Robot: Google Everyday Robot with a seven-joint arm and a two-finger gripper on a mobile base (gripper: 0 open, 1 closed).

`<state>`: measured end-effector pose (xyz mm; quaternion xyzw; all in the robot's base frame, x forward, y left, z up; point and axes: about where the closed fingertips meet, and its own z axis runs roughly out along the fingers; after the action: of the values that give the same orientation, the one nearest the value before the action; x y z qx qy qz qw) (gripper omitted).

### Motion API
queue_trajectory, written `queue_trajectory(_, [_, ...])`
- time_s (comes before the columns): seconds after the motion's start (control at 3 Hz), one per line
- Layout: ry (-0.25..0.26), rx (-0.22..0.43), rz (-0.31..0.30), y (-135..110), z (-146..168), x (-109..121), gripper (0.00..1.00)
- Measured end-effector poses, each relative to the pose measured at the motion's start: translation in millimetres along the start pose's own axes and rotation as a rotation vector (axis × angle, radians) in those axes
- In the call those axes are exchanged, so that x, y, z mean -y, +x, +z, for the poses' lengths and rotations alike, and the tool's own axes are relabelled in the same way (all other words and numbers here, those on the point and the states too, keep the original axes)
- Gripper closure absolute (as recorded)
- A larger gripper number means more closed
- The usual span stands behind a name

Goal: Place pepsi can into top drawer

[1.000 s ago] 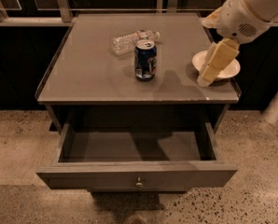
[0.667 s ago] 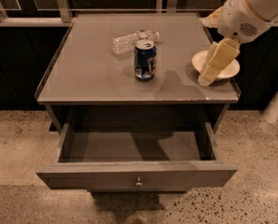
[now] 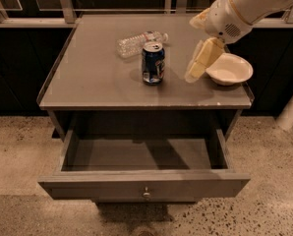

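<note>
We see the pepsi can (image 3: 153, 63) standing upright near the middle of the grey counter (image 3: 87, 85), not in the drawer. A clear plastic bottle (image 3: 139, 42) lies on its side just behind the can. The gripper (image 3: 197, 67) hangs over the counter's right part, between the can and a white bowl (image 3: 230, 70), angled down and to the left. It is apart from the can and holds nothing that we can make out. The gripper is open. The white arm (image 3: 249, 4) comes in from the upper right. Below the counter, the top drawer (image 3: 87, 188) is pulled open, with its small round knob (image 3: 146, 193) facing us
</note>
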<state>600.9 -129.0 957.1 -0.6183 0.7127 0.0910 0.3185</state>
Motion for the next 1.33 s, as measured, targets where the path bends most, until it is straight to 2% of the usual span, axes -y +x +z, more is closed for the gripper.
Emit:
queue_trajectory(0.67, [-0.091,0.193,-0.086,-64,66,17,0.0])
queue_trajectory(1.0, [-0.139,0.232,-0.095,-76,90,15,0.0])
queue_trajectory(1.33, [-0.18,0.238,-0.087,-75,110,12,0.0])
